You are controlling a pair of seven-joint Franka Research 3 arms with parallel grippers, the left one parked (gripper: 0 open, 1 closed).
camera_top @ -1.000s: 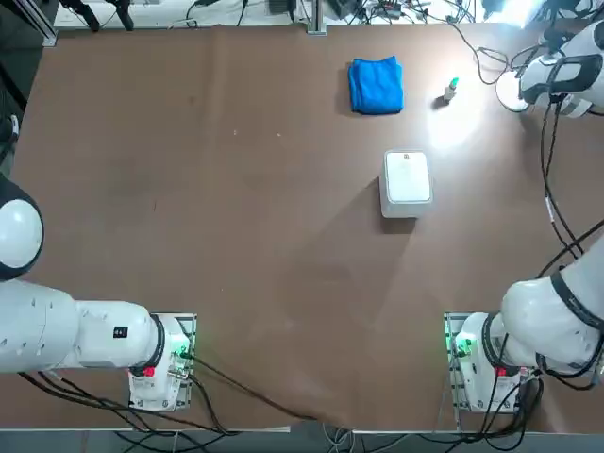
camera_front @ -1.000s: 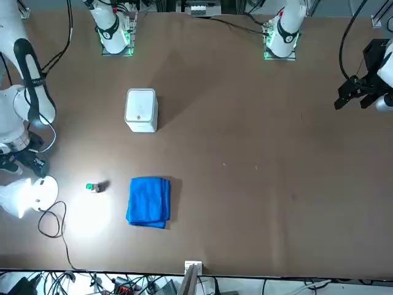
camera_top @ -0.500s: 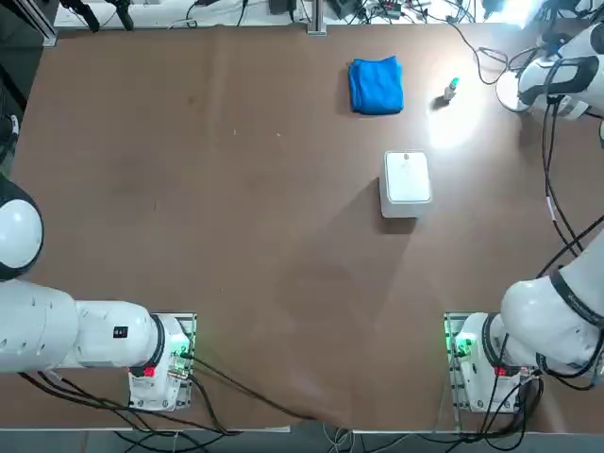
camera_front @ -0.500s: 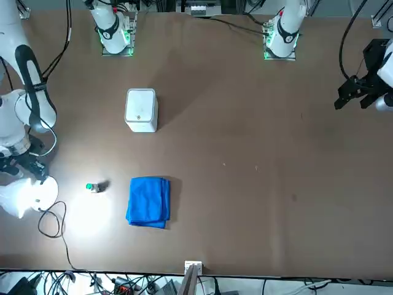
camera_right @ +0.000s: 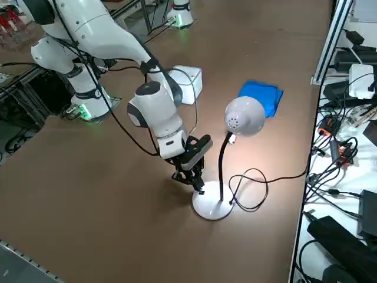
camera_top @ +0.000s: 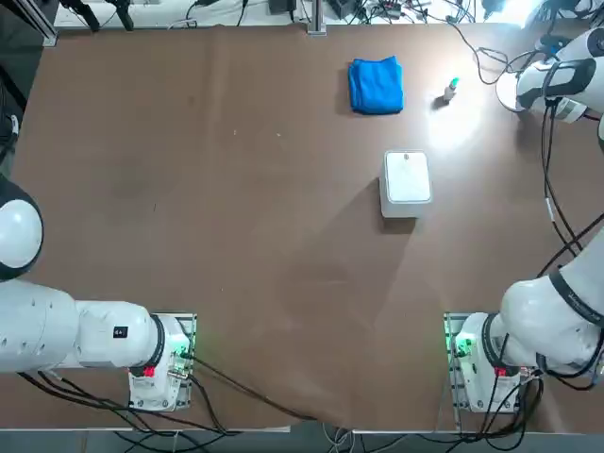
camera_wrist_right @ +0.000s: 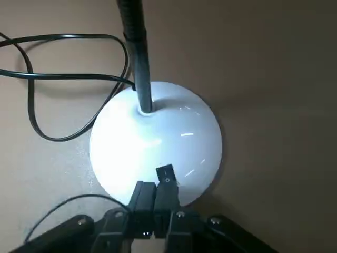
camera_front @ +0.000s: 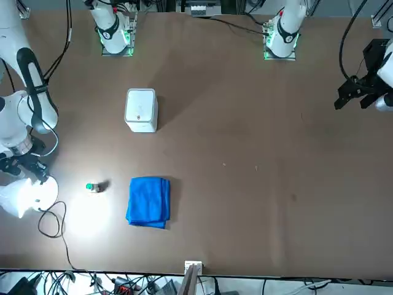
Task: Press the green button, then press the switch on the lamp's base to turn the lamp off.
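Observation:
The lamp stands at the table's far right corner, its white head [camera_right: 244, 116] lit and throwing a bright patch on the table. Its round white base [camera_wrist_right: 155, 142] [camera_right: 212, 207] carries the thin black stem and the small black switch [camera_wrist_right: 166, 174]. My right gripper [camera_wrist_right: 155, 188] [camera_right: 197, 185] is shut with nothing held. It hangs low over the base's rim, tips right at the switch's near edge. The green button [camera_top: 452, 88] [camera_front: 90, 187] stands upright in the lit patch, between the base and the blue cloth, apart from the gripper.
A folded blue cloth [camera_top: 376, 85] [camera_front: 148, 201] lies beyond the button. A white rounded box [camera_top: 407, 182] [camera_front: 141, 109] sits nearer mid-table. The lamp's black cable [camera_right: 253, 188] loops on the table beside the base, close to the table's edge.
My right wrist has crept a little closer over the lamp's base. The gripper stays shut, the lamp stays lit, and nothing else has moved.

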